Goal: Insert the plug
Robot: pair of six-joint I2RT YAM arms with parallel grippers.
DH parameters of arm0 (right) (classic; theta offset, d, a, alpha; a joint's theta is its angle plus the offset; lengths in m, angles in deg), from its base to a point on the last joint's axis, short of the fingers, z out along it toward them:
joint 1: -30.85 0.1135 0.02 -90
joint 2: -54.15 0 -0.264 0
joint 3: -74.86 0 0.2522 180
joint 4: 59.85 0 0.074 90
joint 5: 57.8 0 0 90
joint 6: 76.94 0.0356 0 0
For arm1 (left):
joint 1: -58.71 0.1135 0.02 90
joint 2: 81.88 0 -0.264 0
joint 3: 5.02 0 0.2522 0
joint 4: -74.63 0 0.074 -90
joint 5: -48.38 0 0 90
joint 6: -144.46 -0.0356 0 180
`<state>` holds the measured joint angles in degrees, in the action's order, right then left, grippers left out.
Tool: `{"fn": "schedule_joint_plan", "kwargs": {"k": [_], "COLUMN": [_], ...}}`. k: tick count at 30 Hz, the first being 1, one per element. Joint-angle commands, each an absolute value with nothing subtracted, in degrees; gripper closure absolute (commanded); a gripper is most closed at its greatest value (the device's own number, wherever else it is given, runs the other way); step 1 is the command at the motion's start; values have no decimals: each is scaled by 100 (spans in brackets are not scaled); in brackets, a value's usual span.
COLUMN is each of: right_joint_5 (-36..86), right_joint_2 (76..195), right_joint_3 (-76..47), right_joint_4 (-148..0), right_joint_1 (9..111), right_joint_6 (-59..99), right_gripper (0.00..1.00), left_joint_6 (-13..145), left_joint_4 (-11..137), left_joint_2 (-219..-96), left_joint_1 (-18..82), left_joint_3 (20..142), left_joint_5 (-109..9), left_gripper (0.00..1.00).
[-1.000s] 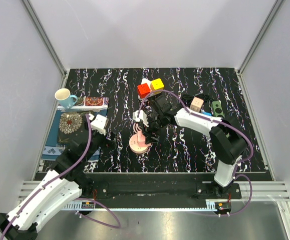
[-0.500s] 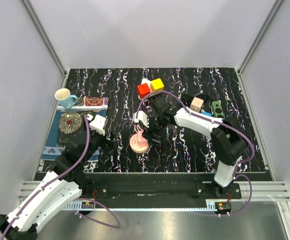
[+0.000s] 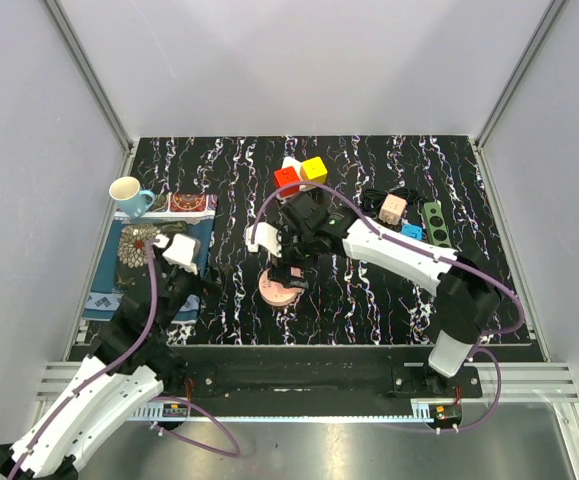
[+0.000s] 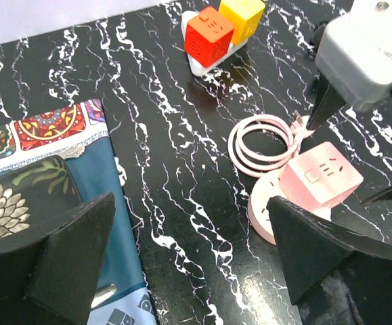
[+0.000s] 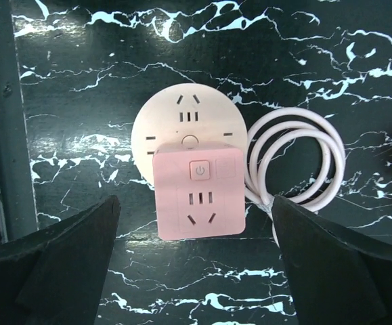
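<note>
Right wrist view, entry one: plug [image 5: 199, 189], count one, a pink cube. It is sitting on one half of the socket [image 5: 189, 115], count one, a round pink disc, which is lying near the middle of the surface [image 3: 369, 295], a little toward the near edge. The cube is covering its own prongs, so I cannot tell whether it is fully home, though it is looking seated.

Cable [image 5: 297, 159], count one, pink, is lying in several loops just beside the socket.

Right gripper [image 5: 194, 199] is hanging directly above the plug with its jaws spread wide on either side, touching nothing and carrying nothing. Left gripper [image 4: 190, 203] is likewise gaping wide and empty, hovering over the cloth [image 3: 194, 205] by the left edge, apart from the plug.

Handling, as a judgement: the plug is probably light, rigid plastic with smooth faces that may be slipping under a loose pinch. The two opposite flat sides are offering the best hold, not the top with its button. The springy cable may be tugging on it.

Others: red cube [image 3: 287, 180] and yellow cube [image 3: 314, 168], one each, toward the far edge. Mug [image 3: 127, 192], one, at the cloth's far-left corner.
</note>
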<state>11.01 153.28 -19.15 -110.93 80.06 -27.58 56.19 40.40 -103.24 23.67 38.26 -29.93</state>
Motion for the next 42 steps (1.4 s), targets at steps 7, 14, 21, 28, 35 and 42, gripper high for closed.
{"fn": "schedule_joint_plan", "kwargs": {"k": [7, 14, 21, 28, 35, 42], "right_joint_5": [2087, 1717, 1717, 1726, 1726, 1779], "right_joint_2": [15900, 16322, 16489, 16533, 16542, 16410], "right_joint_3": [-2653, -3127, -3093, -2926, -2557, -1898], "right_joint_4": [-11447, -11991, -12326, -12353, -12283, -11905], "right_joint_1": [8261, 8270, 8270, 8270, 8270, 8270], "right_joint_6": [-3114, -3106, -3044, -2974, -2913, -2737], "right_gripper": [3, 5, 13, 47, 82, 89], "left_joint_6": [5578, 5560, 5542, 5542, 5542, 5542], "left_joint_4": [4338, 4329, 4320, 4329, 4338, 4329], "left_joint_2": [-9629, -9629, -9647, -9708, -9779, -9752], "left_joint_1": [2400, 2400, 2400, 2400, 2408, 2408], "left_joint_3": [3774, 3783, 3774, 3766, 3783, 3774], "left_joint_5": [-2404, -2421, -2430, -2465, -2500, -2465], "left_gripper": [1, 1, 1, 1, 1, 1]}}
